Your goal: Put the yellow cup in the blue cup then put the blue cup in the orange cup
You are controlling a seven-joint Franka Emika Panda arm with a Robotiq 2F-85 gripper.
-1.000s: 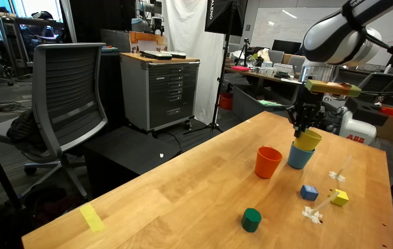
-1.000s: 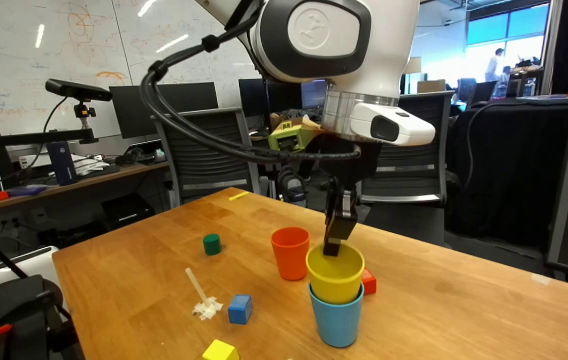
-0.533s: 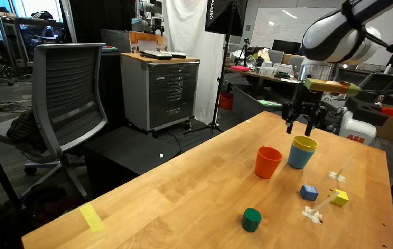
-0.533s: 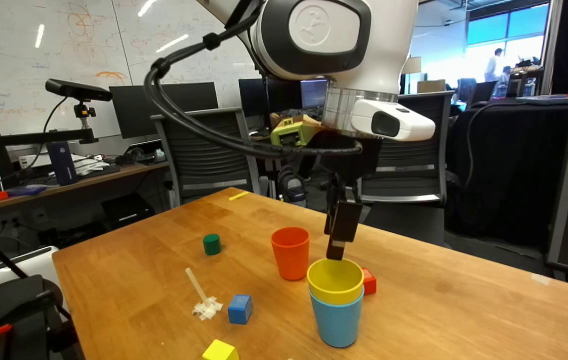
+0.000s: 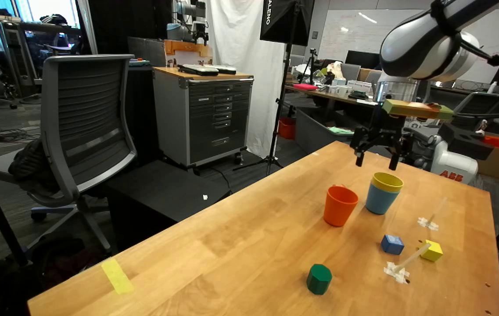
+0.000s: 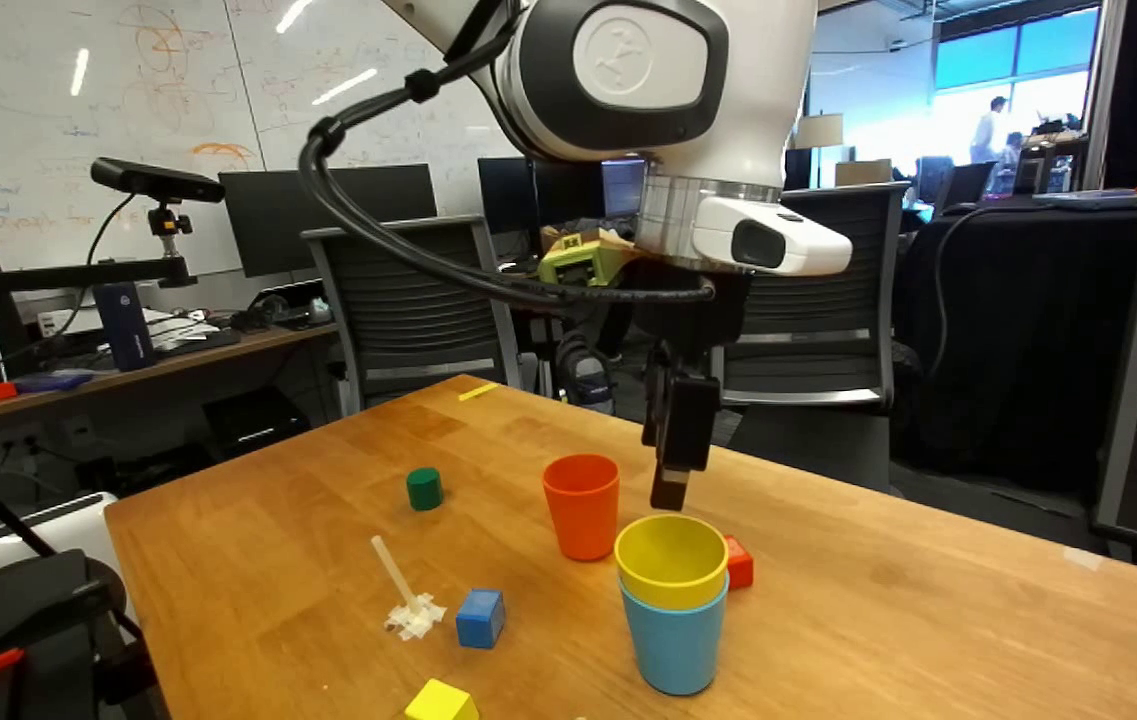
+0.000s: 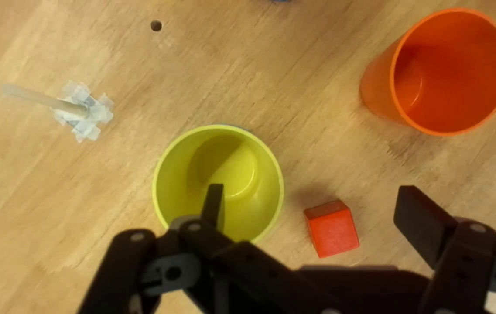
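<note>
The yellow cup (image 6: pixel 671 562) is sitting inside the blue cup (image 6: pixel 676 645), rim plus a good strip of its wall poking out up top; that pair's standing upright on the wooden tabletop (image 5: pixel 231 263); the orange cup (image 5: pixel 340 206) is upright too, near them but not touching, and the wrist view looks down into it; the claw (image 5: pixel 376 161) hangs a bit higher than the stacked pair, fingers spread really wide, nothing gripped, and in both exterior views there's a gap between the fingertips and the yellow rim; a red block (image 7: pixel 333 229) sits just beside the pair; then there's a blue block (image 5: pixel 392 244) and a yellow block (image 5: pixel 433 251), a green block (image 5: pixel 319 279) well apart from the cups, and a couple of thin pale sticks (image 5: pixel 412 258) with whitish tape-like patches round their bases.
</note>
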